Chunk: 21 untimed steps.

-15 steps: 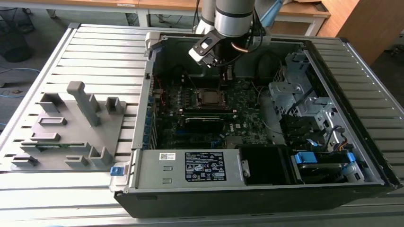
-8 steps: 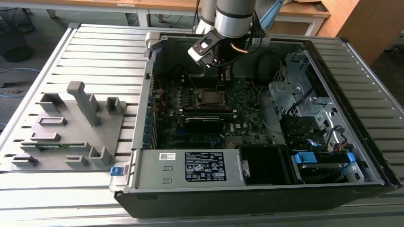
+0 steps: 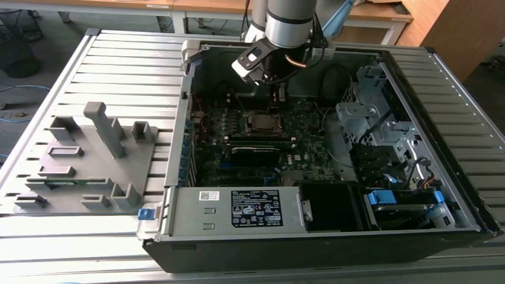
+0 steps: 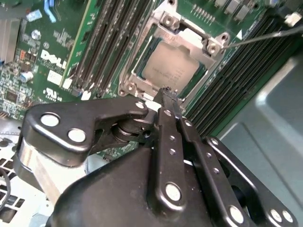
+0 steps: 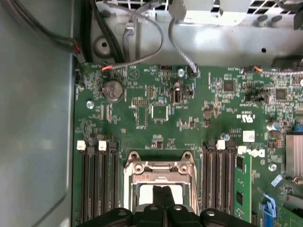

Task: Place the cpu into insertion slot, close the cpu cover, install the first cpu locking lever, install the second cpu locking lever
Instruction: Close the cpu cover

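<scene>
The cpu [image 4: 169, 70] lies flat in the insertion slot [image 5: 129, 176] on the green motherboard, its dull metallic top showing through the window of the cpu cover [image 4: 189, 34], which lies down over it. A thin metal lever rod [image 4: 265, 36] sticks out from one corner of the socket. My gripper [image 4: 166, 92] hangs just above the socket's edge with its black fingers pressed together and nothing between them. It also appears over the cpu [image 5: 142, 195] as gripper [image 5: 163, 190], and in the exterior view as gripper [image 3: 278, 94] behind the socket.
Long memory slots [image 5: 97, 184] flank the socket on both sides. The open computer case [image 3: 189, 65] walls in the board, with a power supply [image 3: 236, 207] in front and a drive cage [image 3: 371, 118] and cables on the exterior view's right. A grey fixture [image 3: 87, 160] stands on the slatted table.
</scene>
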{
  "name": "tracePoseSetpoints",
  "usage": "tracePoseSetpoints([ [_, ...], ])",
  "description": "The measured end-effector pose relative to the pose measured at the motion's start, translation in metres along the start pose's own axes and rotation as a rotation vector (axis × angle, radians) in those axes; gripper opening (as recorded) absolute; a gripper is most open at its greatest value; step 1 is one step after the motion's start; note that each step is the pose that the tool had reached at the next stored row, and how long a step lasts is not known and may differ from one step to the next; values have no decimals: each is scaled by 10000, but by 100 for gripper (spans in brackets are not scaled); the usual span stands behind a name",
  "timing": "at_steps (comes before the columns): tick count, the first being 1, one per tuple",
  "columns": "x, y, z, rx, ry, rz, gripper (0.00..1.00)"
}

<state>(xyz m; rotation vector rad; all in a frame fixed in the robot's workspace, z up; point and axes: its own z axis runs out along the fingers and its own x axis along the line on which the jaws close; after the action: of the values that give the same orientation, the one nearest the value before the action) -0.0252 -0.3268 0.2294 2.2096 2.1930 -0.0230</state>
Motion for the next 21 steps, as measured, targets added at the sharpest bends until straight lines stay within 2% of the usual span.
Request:
tracePoseSetpoints([
  [3,1,-58,15,-5,1,0,10],
  [6,0,-89,39,-5,1,1,10],
  [12,-7,-122,67,-5,1,1,10],
  [21,-7,-126,71,-5,0,0,10],
])
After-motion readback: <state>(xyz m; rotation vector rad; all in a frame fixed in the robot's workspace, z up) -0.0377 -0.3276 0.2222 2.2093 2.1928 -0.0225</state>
